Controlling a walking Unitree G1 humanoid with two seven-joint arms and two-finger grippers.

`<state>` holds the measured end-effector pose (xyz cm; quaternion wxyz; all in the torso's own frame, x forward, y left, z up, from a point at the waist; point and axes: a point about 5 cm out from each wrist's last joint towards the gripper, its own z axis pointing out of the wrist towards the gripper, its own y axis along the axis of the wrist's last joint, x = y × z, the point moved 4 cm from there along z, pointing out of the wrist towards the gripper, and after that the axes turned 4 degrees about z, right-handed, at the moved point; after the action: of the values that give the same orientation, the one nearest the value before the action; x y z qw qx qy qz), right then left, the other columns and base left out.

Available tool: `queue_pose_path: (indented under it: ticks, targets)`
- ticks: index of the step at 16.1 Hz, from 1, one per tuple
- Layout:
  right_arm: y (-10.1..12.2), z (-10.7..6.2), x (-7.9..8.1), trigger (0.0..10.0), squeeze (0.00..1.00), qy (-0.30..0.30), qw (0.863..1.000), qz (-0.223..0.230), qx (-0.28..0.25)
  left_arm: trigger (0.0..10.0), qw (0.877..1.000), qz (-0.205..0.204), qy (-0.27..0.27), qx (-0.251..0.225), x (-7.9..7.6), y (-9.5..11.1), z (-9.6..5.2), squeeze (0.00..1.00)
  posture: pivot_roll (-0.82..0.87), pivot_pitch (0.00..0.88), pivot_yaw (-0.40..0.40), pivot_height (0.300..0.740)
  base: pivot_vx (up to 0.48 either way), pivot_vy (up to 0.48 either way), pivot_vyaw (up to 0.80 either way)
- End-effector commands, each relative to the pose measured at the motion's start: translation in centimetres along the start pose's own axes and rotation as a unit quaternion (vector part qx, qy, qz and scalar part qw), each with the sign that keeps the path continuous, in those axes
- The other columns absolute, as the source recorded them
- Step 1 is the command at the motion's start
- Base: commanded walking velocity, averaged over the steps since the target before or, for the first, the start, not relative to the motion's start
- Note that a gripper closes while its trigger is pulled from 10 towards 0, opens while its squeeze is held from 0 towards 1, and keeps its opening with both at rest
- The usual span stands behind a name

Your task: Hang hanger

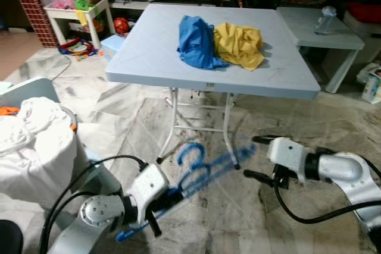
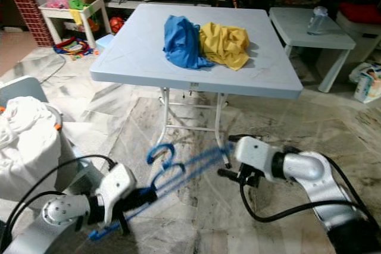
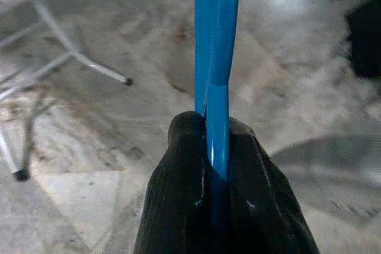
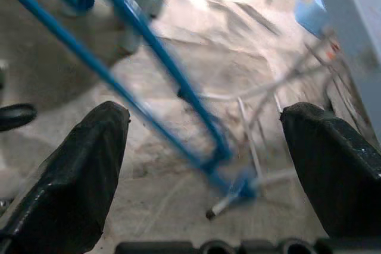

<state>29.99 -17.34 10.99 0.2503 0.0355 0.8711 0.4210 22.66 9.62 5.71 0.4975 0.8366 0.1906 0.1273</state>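
Marble floor (image 1: 250, 212) below table (image 1: 178, 57). Your left end effector (image 1: 156, 209) pinches blue hanger (image 1: 199, 168); long axis runs toward right end effector (image 1: 262, 157), wide open, nearer far tip.

No legible text, label, brand, number or sign anywhere. Small dark mark on the front edge of the pale blue folding worktop (image 1: 209, 85), too small to read.
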Motion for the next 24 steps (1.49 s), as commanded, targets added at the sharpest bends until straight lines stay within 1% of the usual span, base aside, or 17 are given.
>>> queue_pose_path:
  ticks: [1, 3, 4, 6, 7, 9, 10, 12, 13, 15, 17, 18, 19, 24]
  targets:
    - [0.2, -0.2, 0.0, 10.0, 0.0, 0.029, 0.999, -0.015, 0.002, 10.0, 1.0, 0.022, -0.018, -0.009, -0.2, 0.7, 0.0, 0.0, 0.02, 0.025, -0.016, 0.74, 0.0, 0.0, 0.0]
    - [0.5, 0.0, 0.4, 10.0, 0.0, 0.064, 0.998, -0.028, 0.003, 10.0, 0.998, 0.026, -0.054, -0.011, -0.8, 0.8, 0.1, 0.0, 0.02, 0.023, -0.009, 0.74, 0.0, 0.0, 0.0]
    - [0.8, 0.2, 0.8, 10.0, 0.0, 0.09, 0.995, -0.03, 0.003, 10.0, 0.997, 0.036, -0.066, -0.014, -0.9, 0.9, 0.1, 0.0, 0.01, 0.021, -0.005, 0.74, 0.0, 0.0, 0.0]
    - [0.8, -0.2, 1.8, 10.0, 0.0, 0.154, 0.987, -0.037, 0.019, 10.0, 0.995, 0.053, -0.08, -0.017, -0.8, 1.1, 0.1, 0.0, 0.01, 0.02, 0.002, 0.74, 0.0, 0.0, 0.0]
    - [0.7, -0.4, 1.9, 10.0, 0.0, 0.168, 0.985, -0.038, 0.024, 10.0, 0.995, 0.058, -0.082, -0.017, -0.7, 1.2, 0.1, 0.0, 0.01, 0.02, 0.005, 0.74, 0.0, 0.0, 0.0]
    - [0.8, -0.5, 1.3, 0.0, 0.0, 0.186, 0.98, -0.048, 0.043, 10.0, 0.994, 0.068, -0.088, -0.012, -0.5, 1.0, 0.3, 0.0, 0.01, 0.02, 0.005, 0.74, 0.0, 0.0, 0.0]
    - [0.8, -0.5, 1.1, 0.0, 0.0, 0.183, 0.98, -0.063, 0.049, 10.0, 0.993, 0.071, -0.09, -0.011, -0.6, 1.0, 0.3, 0.0, 0.0, 0.017, 0.008, 0.74, 0.0, 0.0, 0.0]
    - [0.9, -0.4, 0.9, 0.0, 0.0, 0.19, 0.977, -0.073, 0.066, 10.0, 0.993, 0.073, -0.095, -0.011, -0.9, 0.9, 0.4, 0.0, 0.0, 0.017, 0.007, 0.74, 0.0, 0.0, 0.0]
    - [0.8, -0.3, 1.1, 0.0, 0.0, 0.2, 0.973, -0.087, 0.076, 10.0, 0.992, 0.072, -0.101, -0.012, -1.2, 0.8, 0.5, 0.0, 0.0, 0.018, 0.007, 0.74, 0.0, 0.0, 0.0]
    - [0.4, -0.4, 1.8, 0.0, 0.0, 0.221, 0.966, -0.101, 0.094, 10.0, 0.992, 0.074, -0.102, -0.011, -1.2, 0.7, 0.5, 0.0, 0.0, 0.018, 0.006, 0.74, 0.0, 0.0, 0.0]
    - [-0.6, -0.4, 2.6, 0.0, 0.0, 0.241, 0.955, -0.12, 0.128, 10.0, 0.992, 0.077, -0.101, -0.009, -1.1, 0.7, 0.5, 0.0, 0.0, 0.019, 0.006, 0.74, 0.0, 0.0, 0.0]
    - [-1.0, -0.5, 2.7, 0.0, 0.0, 0.244, 0.952, -0.122, 0.138, 10.0, 0.992, 0.077, -0.103, -0.009, -1.2, 0.6, 0.5, 0.0, 0.0, 0.02, 0.006, 0.74, 0.0, 0.0, 0.0]
    - [-1.3, -0.4, 2.5, 0.0, 0.0, 0.236, 0.953, -0.125, 0.144, 10.0, 0.991, 0.078, -0.104, -0.009, -1.3, 0.6, 0.5, 0.0, 0.0, 0.02, 0.006, 0.74, 0.0, 0.0, 0.0]
    - [-1.5, -0.2, 2.1, 0.0, 0.0, 0.228, 0.954, -0.116, 0.157, 10.0, 0.991, 0.08, -0.105, -0.007, -1.4, 0.6, 0.6, 0.0, 0.0, 0.022, 0.008, 0.74, 0.0, 0.0, 0.0]
